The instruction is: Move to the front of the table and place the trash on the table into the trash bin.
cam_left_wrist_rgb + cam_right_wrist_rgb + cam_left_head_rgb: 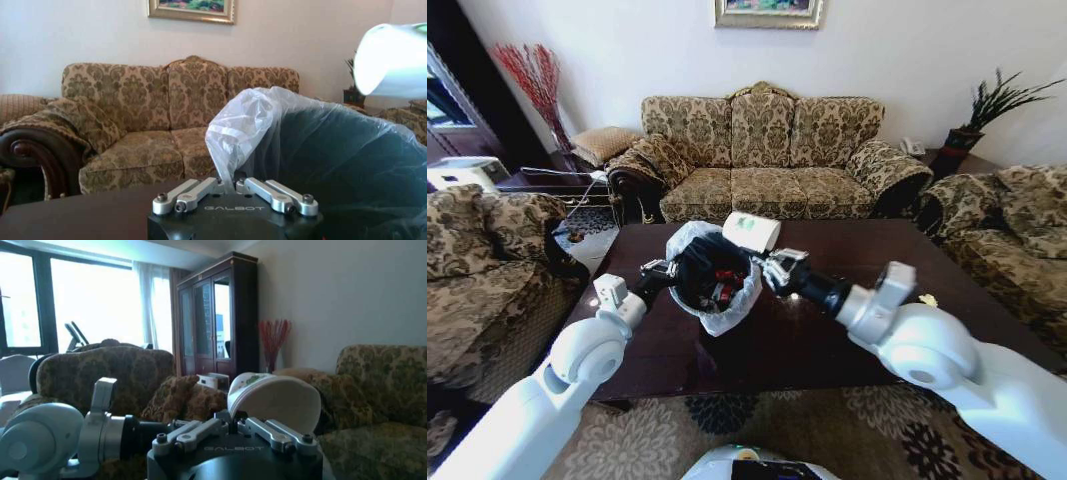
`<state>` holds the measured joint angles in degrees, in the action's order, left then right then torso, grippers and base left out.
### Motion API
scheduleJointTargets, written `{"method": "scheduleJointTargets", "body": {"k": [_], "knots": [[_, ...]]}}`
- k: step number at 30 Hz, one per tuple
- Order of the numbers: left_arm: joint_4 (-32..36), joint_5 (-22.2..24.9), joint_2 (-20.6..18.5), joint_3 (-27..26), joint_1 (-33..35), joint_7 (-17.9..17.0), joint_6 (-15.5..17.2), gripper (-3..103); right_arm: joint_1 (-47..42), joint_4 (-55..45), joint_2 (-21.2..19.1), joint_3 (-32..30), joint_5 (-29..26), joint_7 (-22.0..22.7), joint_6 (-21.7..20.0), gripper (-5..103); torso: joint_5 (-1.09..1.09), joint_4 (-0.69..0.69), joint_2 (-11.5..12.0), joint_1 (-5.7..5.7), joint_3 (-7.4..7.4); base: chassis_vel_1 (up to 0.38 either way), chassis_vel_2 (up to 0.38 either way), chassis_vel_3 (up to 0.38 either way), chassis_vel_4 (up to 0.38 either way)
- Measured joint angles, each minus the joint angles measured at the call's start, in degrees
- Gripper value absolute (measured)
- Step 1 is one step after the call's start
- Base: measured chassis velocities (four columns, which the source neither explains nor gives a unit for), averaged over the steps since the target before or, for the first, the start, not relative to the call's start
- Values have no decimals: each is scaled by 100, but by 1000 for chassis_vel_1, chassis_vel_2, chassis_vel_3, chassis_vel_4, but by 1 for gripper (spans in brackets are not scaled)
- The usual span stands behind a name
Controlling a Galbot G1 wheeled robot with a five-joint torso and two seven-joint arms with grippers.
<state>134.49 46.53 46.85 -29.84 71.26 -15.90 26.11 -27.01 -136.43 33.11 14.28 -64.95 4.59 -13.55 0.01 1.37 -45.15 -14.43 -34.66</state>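
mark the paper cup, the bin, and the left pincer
white paper cup (pixel 752 231), head view, its side wall
round black trash bin with white plastic liner (pixel 710 268), head view, dark inner wall
left pincer (pixel 667 270), head view, between fingertips at the liner's rim

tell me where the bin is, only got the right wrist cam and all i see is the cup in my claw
Observer: The bin is at the middle of the table, just below the cup that the right claw holds; the cup is over the bin's far rim.
Operator: ok is anything holding the bin
Observer: Yes, the left claw is pinched on the bin's white liner at the rim on the robot's left.
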Motion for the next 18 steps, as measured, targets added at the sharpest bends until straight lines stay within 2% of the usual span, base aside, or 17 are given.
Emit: {"method": "scheduleJointTargets", "body": {"k": [4,5,6,10,12,15,16,18], "knots": [[-13,-2,22,-11,-39,1,-1,3,964,272,354,938,38,203,-105,0,-1,3,0,-1,-1,0,0,0,0],[-15,-2,25,-22,-43,1,-1,3,1075,295,392,1055,49,228,-130,5,-1,3,0,-1,-1,0,0,0,0],[-15,-2,25,-22,-43,1,-1,3,1075,295,392,1055,49,228,-130,5,-1,3,0,-1,-1,0,0,0,0],[-26,-11,63,-63,-14,-3,-1,3,1155,307,418,1151,80,249,-203,27,0,-1,0,-1,0,0,0,0,0],[-28,-14,74,-64,-10,-4,-1,3,1155,311,419,1149,86,244,-203,27,1,-1,0,0,0,0,0,0,0],[-38,-23,98,-62,-9,-21,-1,3,1158,348,467,1048,100,322,-179,43,2,-1,0,0,0,0,0,0,0],[-38,-23,98,-62,-9,-21,-1,3,1158,348,467,1048,100,322,-179,43,2,-1,0,0,0,0,0,0,0],[-47,-26,107,-62,-9,-29,-9,3,1006,389,426,753,98,412,-176,54,-1,3,0,-1,0,0,0,0,0]]}}
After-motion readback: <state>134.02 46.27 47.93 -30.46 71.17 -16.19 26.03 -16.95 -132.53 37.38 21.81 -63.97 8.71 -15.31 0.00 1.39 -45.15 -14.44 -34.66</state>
